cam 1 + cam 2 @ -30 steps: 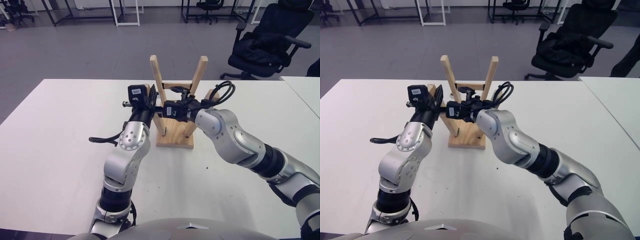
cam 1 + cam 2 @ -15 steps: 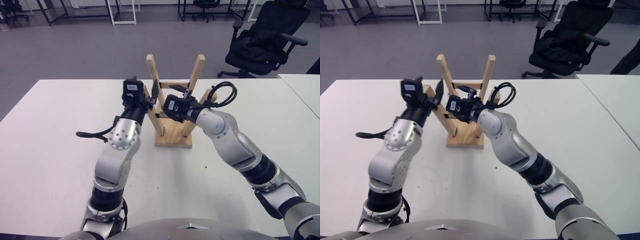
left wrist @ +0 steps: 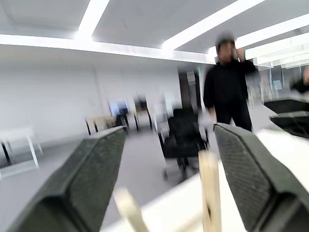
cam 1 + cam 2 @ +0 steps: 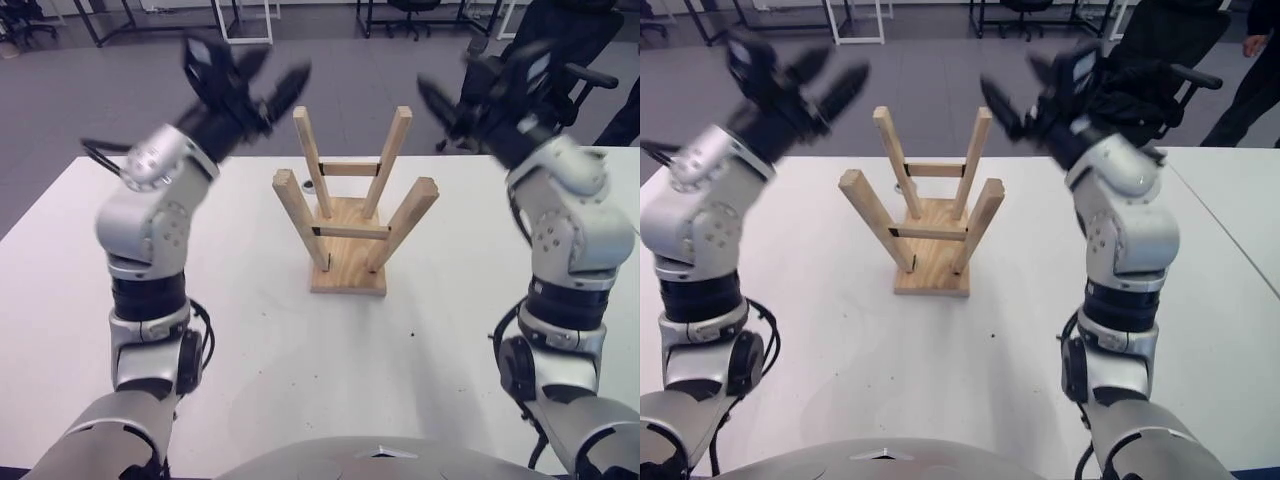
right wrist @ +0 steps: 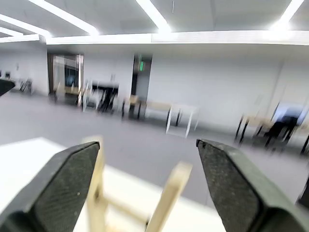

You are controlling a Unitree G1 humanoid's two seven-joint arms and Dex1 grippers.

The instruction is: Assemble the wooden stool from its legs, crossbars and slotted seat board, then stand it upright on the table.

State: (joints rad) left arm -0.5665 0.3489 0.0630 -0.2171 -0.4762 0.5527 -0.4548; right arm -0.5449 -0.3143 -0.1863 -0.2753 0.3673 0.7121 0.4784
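On the white table (image 4: 470, 330) the stool (image 4: 347, 275) sits legs-up; left pincer (image 4: 283, 65) and right pincer (image 4: 445, 72) gape wide.

An open workshop hall under strip lighting.
A grey floor (image 4: 120, 90) stretches away to the far side, where metal-framed tables (image 4: 245, 25) stand in a row. A black office chair (image 4: 1175, 40) sits at far right, and a second white table (image 4: 605, 185) lies to the right. The wrist views show long ceiling light strips (image 5: 154, 14), pale walls (image 5: 217, 87) and desks (image 5: 181, 116) lined against them.
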